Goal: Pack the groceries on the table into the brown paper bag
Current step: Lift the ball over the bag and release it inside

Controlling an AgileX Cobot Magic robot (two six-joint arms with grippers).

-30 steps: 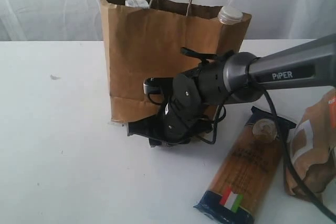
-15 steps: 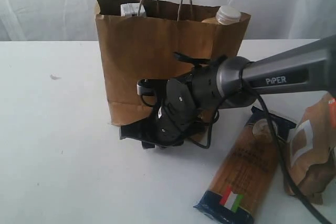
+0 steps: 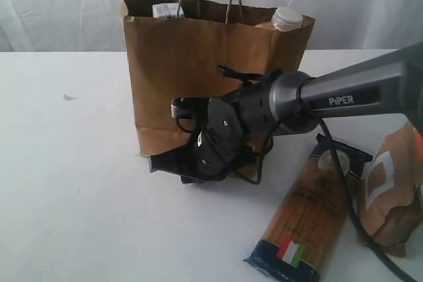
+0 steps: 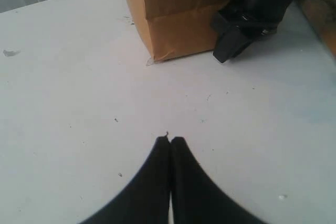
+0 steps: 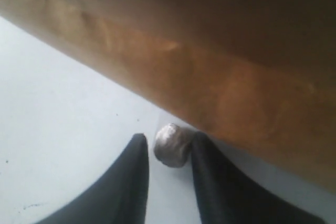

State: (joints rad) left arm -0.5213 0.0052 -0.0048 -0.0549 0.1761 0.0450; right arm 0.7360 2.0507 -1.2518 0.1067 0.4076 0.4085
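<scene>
Kraft bag (image 3: 192,70), right gripper (image 5: 169,137) at its six o'clock.
Silvery lump (image 5: 173,148) is flanked by it, clamping cannot be told; left gripper (image 4: 170,141) is closed.

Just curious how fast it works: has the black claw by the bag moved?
Yes. The right gripper has slid left along the brown paper bag's base, away from the spaghetti pack, which stayed put.

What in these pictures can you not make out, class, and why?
Bag contents, exterior view: its wall hides all but a bottle cap and carton top.
Pouch, exterior view: cut off by the right edge.
Grey lump by the right hand, right wrist view: too blurred to identify.
</scene>
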